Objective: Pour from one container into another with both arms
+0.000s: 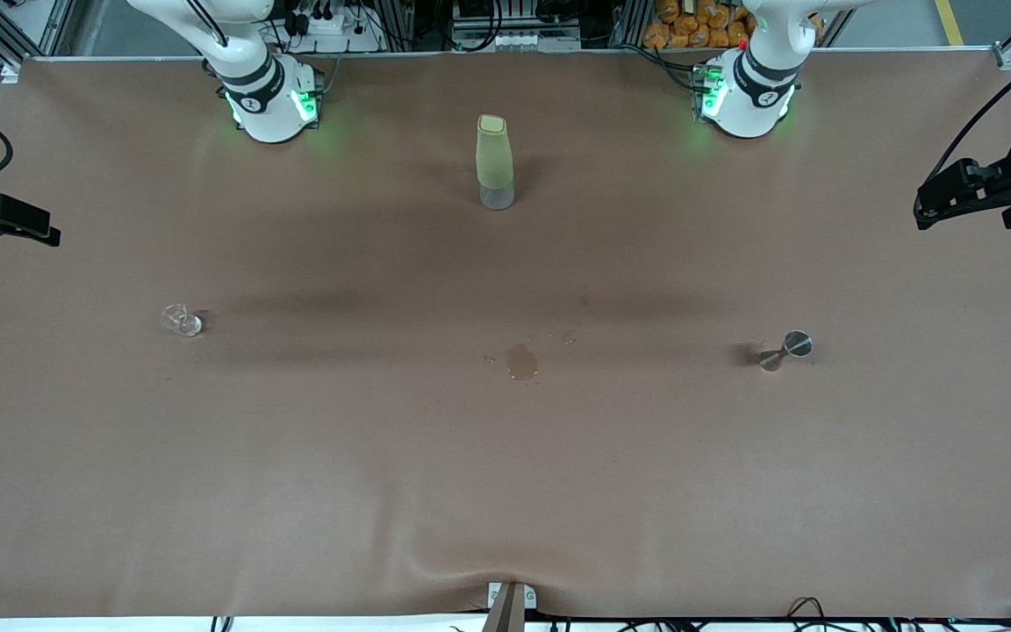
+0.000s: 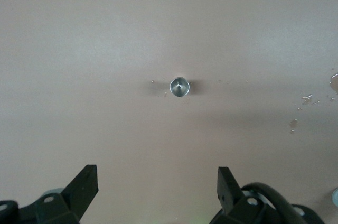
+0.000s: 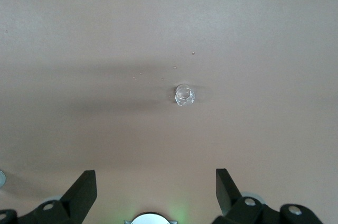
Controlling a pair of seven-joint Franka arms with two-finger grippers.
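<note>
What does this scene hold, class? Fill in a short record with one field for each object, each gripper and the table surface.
glass cup: upright on the table, toward the right arm's end
metal jigger: upright, toward the left arm's end
green bottle: upright, mid-table, farther from the front camera than both
spill: small wet patch between cup and jigger
left gripper: open, empty, high over the jigger
right gripper: open, empty, high over the cup
table: brown covering
</note>
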